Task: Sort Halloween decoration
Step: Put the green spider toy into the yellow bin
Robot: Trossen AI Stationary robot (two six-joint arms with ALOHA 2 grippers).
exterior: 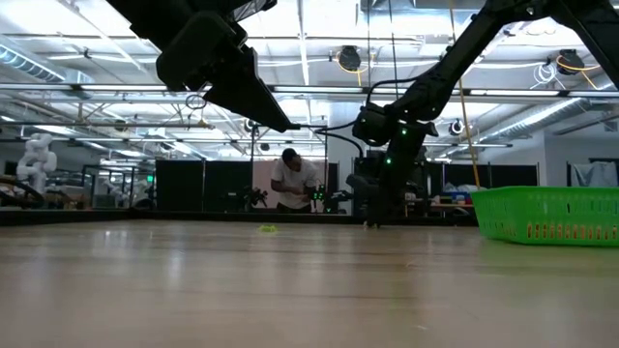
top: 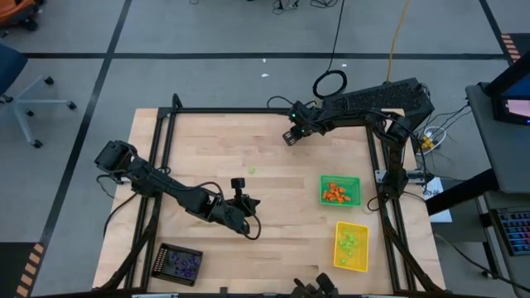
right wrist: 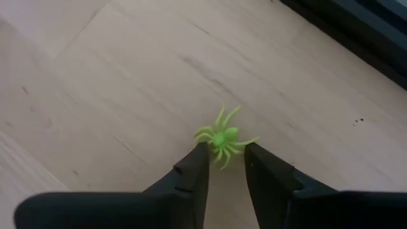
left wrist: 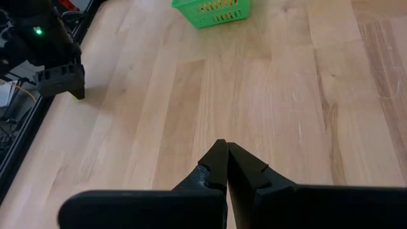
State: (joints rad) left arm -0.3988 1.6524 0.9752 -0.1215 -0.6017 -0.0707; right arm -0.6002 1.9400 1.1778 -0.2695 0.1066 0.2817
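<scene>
A lime-green spider trinket (right wrist: 221, 137) lies flat on the wooden table near its far edge. My right gripper (right wrist: 224, 156) points down at it, open, one fingertip on either side of the spider's near legs; in the high view this gripper (top: 290, 137) hides the spider. Another small green trinket (top: 252, 170) lies alone farther toward the middle of the table. My left gripper (left wrist: 226, 151) hangs shut above the bare middle of the table (top: 245, 205), holding nothing. My right gripper comes at the spider slanting down from above. Its fingertips (right wrist: 198, 158) flank the spider's near legs (right wrist: 210, 147), with a gap still between them. The spider rests on the table. Whether the fingertips touch the legs I cannot tell.
A green tray (top: 340, 180) with orange trinkets and a yellow tray (top: 362, 228) with green ones stand at the right. A black tray (top: 162, 252) with purple trinkets sits near the front left. A dark frame rail (top: 273, 112) runs along the far edge. A person (exterior: 290, 182) stands far behind.
</scene>
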